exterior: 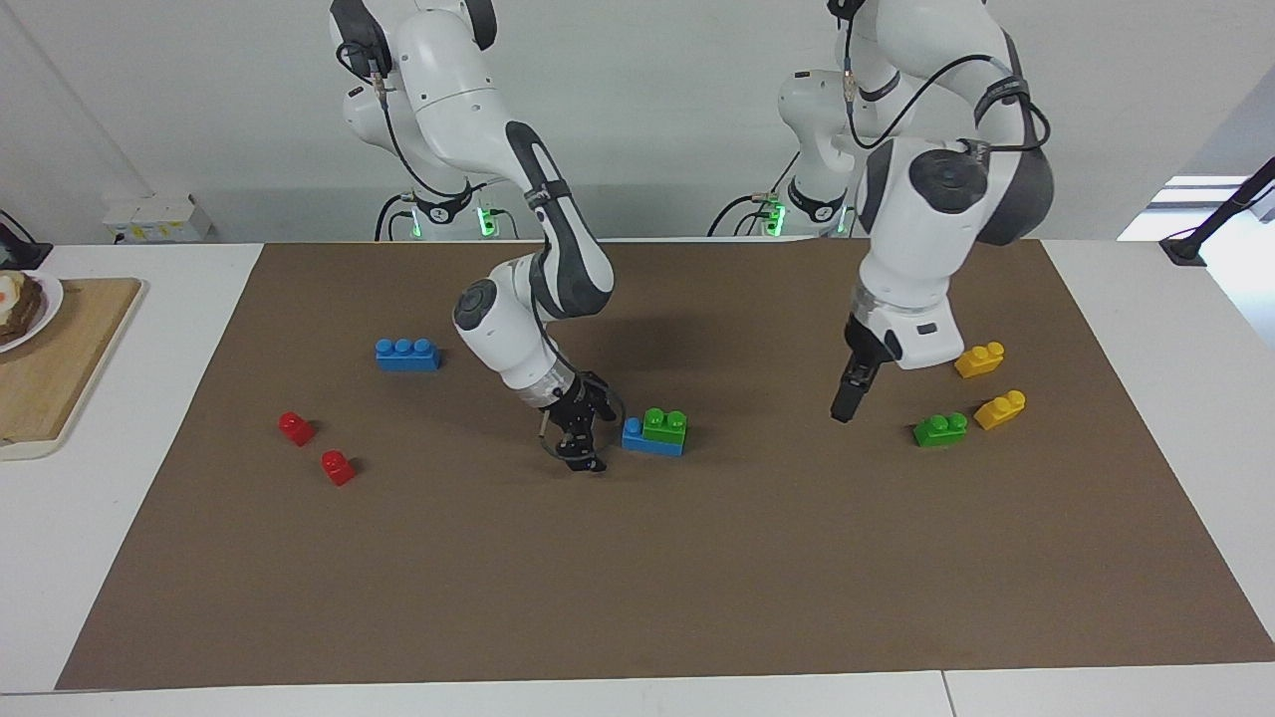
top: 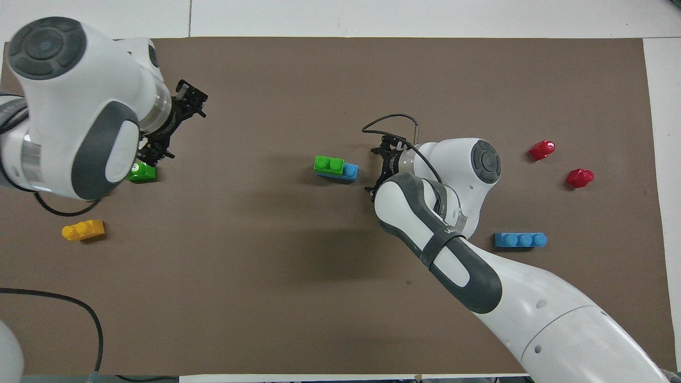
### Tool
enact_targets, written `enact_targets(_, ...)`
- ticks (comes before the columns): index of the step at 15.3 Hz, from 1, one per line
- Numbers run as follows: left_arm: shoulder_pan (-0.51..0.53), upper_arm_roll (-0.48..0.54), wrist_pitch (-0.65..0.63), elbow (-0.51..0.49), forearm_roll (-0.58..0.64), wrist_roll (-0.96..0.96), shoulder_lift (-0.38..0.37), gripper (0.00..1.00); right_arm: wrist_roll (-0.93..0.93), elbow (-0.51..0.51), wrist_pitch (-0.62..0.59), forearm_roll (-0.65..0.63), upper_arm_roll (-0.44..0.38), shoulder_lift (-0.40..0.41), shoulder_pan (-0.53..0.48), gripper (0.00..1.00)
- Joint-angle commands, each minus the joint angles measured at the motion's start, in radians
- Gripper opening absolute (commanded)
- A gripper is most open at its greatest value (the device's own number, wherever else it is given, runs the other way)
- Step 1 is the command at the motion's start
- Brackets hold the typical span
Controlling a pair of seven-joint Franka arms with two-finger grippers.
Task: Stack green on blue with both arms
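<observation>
A green brick (exterior: 664, 423) sits on a blue brick (exterior: 637, 438) at the middle of the brown mat; the stack also shows in the overhead view, with the green brick (top: 329, 163) on the blue brick (top: 350, 171). My right gripper (exterior: 583, 450) (top: 372, 170) is low beside the blue brick's uncovered end, open, empty, and a little apart from it. My left gripper (exterior: 845, 406) (top: 155, 151) hangs over the mat beside the second green brick (exterior: 940, 429) (top: 142, 172), and nothing shows in it. A second blue brick (exterior: 407, 354) (top: 520, 240) lies alone toward the right arm's end.
Two yellow bricks (exterior: 980, 359) (exterior: 1000, 409) lie near the second green brick; the overhead view shows one yellow brick (top: 83, 230). Two red bricks (exterior: 296, 427) (exterior: 338, 467) lie toward the right arm's end. A wooden board (exterior: 60, 358) with a plate sits off the mat there.
</observation>
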Motion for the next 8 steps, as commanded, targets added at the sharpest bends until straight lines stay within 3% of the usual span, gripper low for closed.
enact_targets(1, 0.074, -0.009, -0.074, -0.025, -0.016, 0.297, -0.043, 1.00, -0.087, 0.035, -0.106, -0.088, 0.002, -0.032, -0.071, 0.99)
enact_targets(6, 0.139, -0.007, -0.161, -0.031, -0.016, 0.580, -0.088, 1.00, -0.300, 0.087, -0.180, -0.440, 0.002, -0.098, -0.114, 0.99)
enact_targets(8, 0.146, -0.004, -0.211, -0.040, -0.014, 0.669, -0.111, 1.00, -0.430, 0.087, -0.218, -0.514, 0.000, -0.133, -0.143, 0.99)
